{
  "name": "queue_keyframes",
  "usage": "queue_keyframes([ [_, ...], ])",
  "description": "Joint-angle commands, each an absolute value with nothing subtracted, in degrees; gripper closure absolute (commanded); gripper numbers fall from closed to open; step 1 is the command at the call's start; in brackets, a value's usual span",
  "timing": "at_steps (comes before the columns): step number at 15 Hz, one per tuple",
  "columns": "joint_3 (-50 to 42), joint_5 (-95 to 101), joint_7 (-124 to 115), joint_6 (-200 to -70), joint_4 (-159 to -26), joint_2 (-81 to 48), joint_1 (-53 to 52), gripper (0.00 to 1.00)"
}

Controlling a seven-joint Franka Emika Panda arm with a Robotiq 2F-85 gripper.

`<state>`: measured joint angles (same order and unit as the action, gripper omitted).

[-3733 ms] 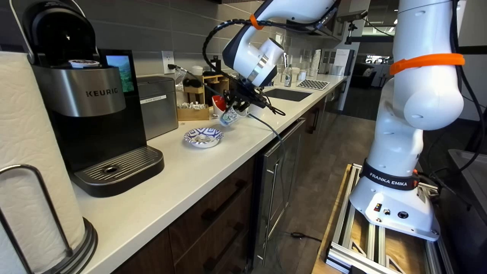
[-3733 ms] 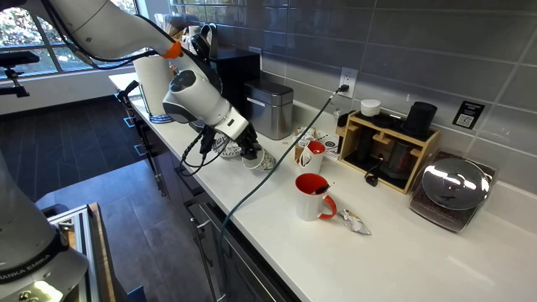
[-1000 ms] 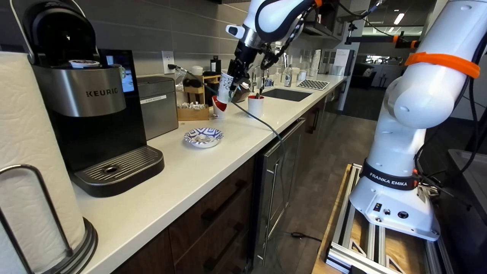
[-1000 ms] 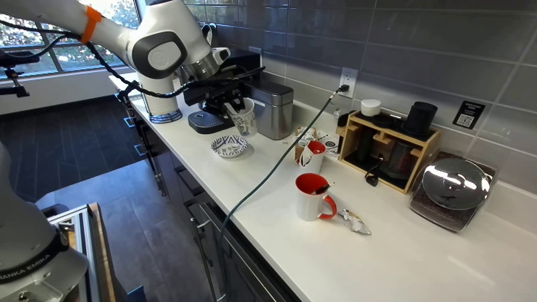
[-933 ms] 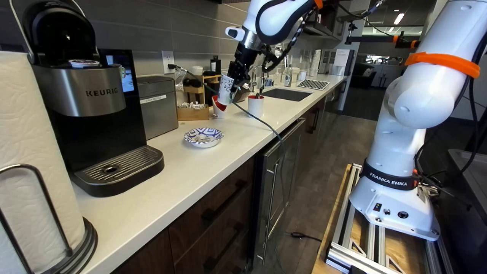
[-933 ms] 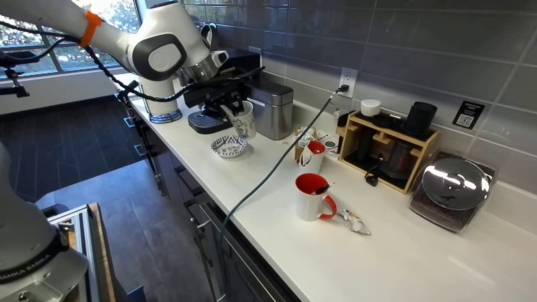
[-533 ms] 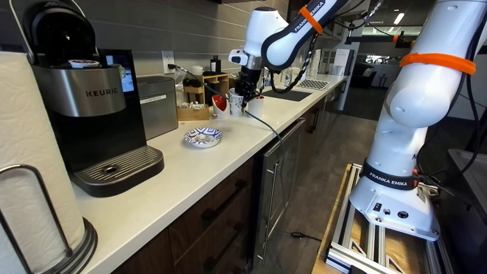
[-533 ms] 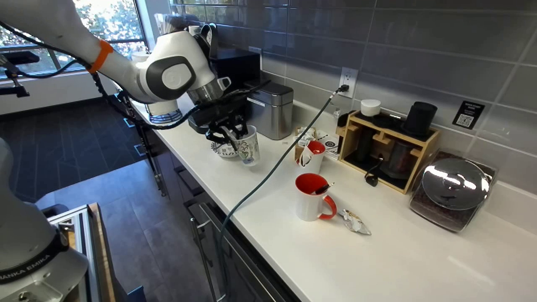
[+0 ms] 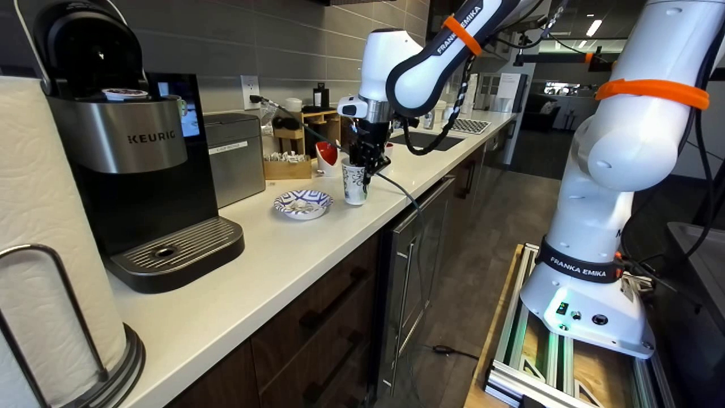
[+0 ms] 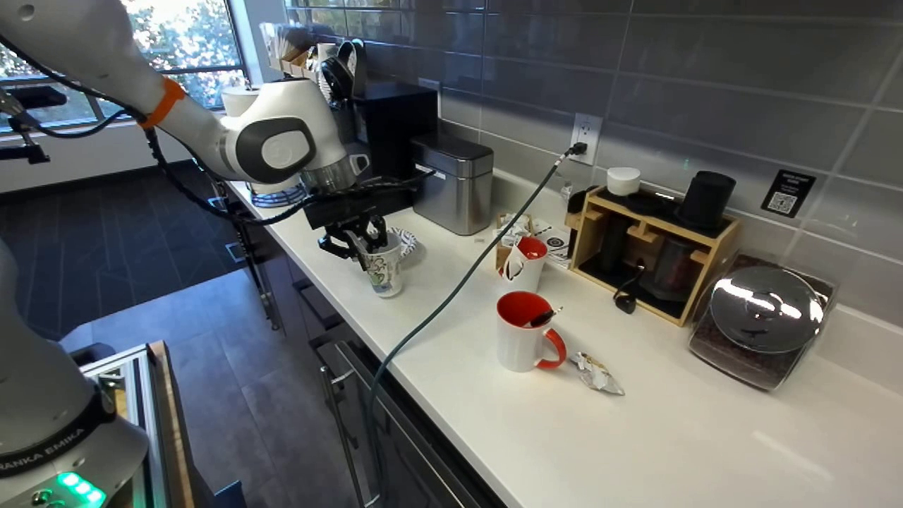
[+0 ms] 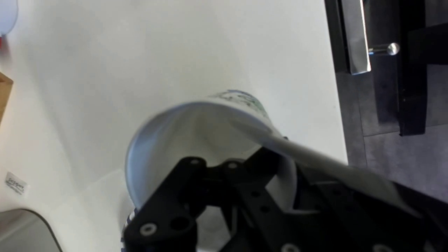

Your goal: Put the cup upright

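The printed white cup (image 9: 354, 182) is lower now than a moment ago: down at the counter (image 9: 272, 255), mouth up and close to vertical, just right of the patterned dish (image 9: 303, 215) in an exterior view. My gripper (image 10: 370, 252) has the cup's wall pinched, one finger inside, the other outside. So I judge the turning done and setting down the step in hand. I can't tell whether the base sits flat, so I want contact confirmed before letting go, lest the inner finger tip it.
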<state>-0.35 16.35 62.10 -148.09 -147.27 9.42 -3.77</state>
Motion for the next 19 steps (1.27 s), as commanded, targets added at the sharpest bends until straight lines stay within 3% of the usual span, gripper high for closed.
queue_keyframes([
  [1,-0.57,10.98,64.52,-146.22,-147.70,10.32,-5.20,0.99],
  [2,-0.42,10.69,63.75,-146.30,-147.58,10.25,-5.12,0.99],
  [3,-0.36,10.56,63.29,-146.65,-147.58,10.26,-5.05,0.69],
  [5,-0.43,9.99,63.19,-146.58,-147.40,10.31,-4.98,0.61],
  [13,-3.87,-1.37,69.96,-144.19,-143.84,15.57,-6.80,0.02],
  [19,-7.29,-9.55,71.50,-144.92,-140.18,18.55,-6.68,0.00],
])
